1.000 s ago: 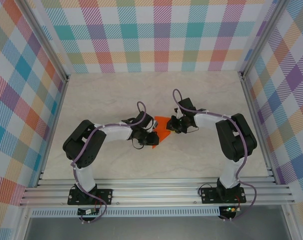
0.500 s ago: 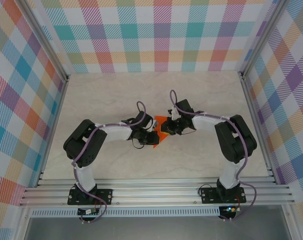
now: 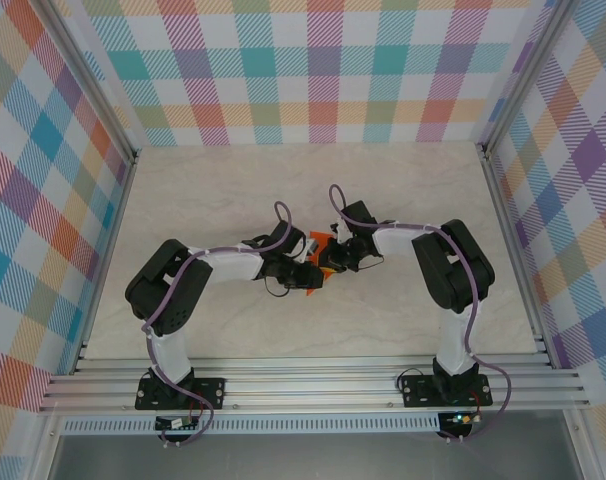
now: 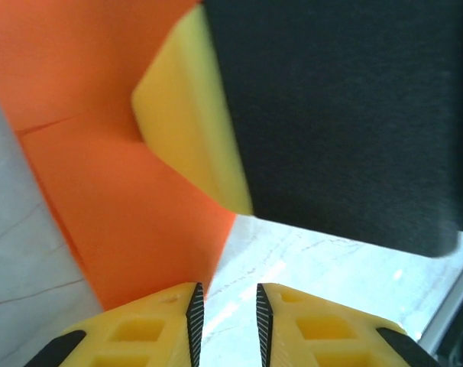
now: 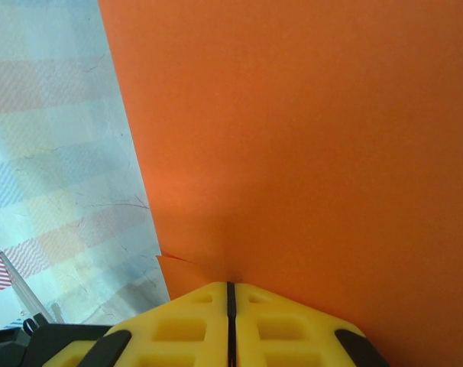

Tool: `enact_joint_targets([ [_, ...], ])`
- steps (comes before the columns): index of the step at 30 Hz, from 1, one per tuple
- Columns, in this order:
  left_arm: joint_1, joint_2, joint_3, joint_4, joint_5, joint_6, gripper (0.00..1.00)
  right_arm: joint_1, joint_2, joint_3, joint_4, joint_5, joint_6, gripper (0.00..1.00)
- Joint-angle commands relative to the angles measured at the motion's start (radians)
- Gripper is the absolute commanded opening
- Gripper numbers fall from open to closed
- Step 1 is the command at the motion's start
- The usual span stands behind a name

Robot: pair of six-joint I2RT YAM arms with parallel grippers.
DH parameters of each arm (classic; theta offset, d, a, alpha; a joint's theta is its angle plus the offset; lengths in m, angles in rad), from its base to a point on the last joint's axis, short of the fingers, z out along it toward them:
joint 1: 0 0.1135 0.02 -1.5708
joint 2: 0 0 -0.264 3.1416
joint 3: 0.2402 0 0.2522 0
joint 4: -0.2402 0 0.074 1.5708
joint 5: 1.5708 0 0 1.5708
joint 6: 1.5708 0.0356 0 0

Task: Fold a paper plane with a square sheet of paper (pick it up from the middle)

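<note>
Left gripper (image 4: 226, 310): jaws a narrow slit apart, with pale tabletop (image 3: 213, 190) visible through the gap and nothing between them; one yellow fingertip (image 4: 195, 304) stands at the lower corner of the square sheet of paper (image 4: 124, 206), touching or just beside it, which cannot be told. Right gripper (image 5: 230, 294): jaws fully closed, the two yellow fingers meeting along a single seam; the closed tips bear against the broad orange face of the paper, where a soft shadow gathers; whether any edge is pinched in the seam cannot be told. In the left wrist view the right gripper's yellow finger (image 4: 189, 130) and black body (image 4: 338, 115) lie over the upper right of the paper, close ahead of the left gripper and hiding the paper behind them. The paper is bright orange and plain; a crease line crosses its upper left part in the left wrist view; in the right wrist view the edge of a second layer juts out low on the left, beside the fingers. From above, the paper shows as a small orange shape near the middle of the tabletop, wedged between the two grippers, which nearly meet over it; the left arm (image 3: 223, 262) reaches in from the left and the right arm (image 3: 413, 235) from the right; plaid walls (image 3: 323, 70) enclose the tabletop on three sides.
</note>
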Motion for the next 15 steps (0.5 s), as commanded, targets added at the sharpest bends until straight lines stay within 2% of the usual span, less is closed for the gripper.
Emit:
enact_joint_targets([
  [1,0.01,-0.031,0.021,0.007,0.079,0.025,0.28,-0.002,0.04,-0.004,-0.052,0.078,-0.024,0.09],
  [9,0.015,0.048,0.04,-0.056,0.05,0.025,0.2,-0.001,0.053,0.008,-0.063,0.08,-0.029,0.08],
  [15,0.026,0.065,-0.013,-0.088,0.038,0.01,0.17,-0.002,0.059,0.019,-0.093,0.095,-0.046,0.08],
])
